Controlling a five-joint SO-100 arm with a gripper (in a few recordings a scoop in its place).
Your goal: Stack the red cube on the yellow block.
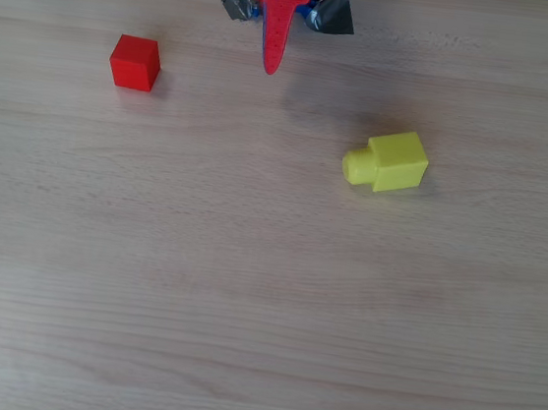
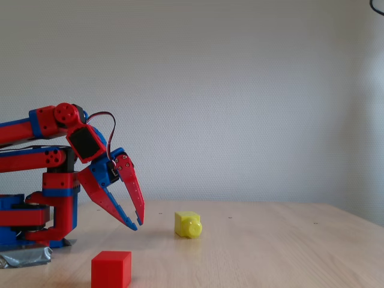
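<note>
Gripper apart from red cube

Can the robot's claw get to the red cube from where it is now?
Probably yes. The gripper hangs above the table, jaws nearly together, and the wood between it and the red cube is bare. The yellow block lies off on the other side.

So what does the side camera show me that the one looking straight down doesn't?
The fixed view alone shows height: the folded red-and-blue arm, its tool held above the table with the fingertips nearly touching, and the wall behind.

The overhead view alone shows the layout: the red cube and the yellow block lie well apart on the table, the block on its side with its round stub pointing left in that picture.

Both show the cube, the block, the tool and the wooden table, with nothing stacked yet.
</note>
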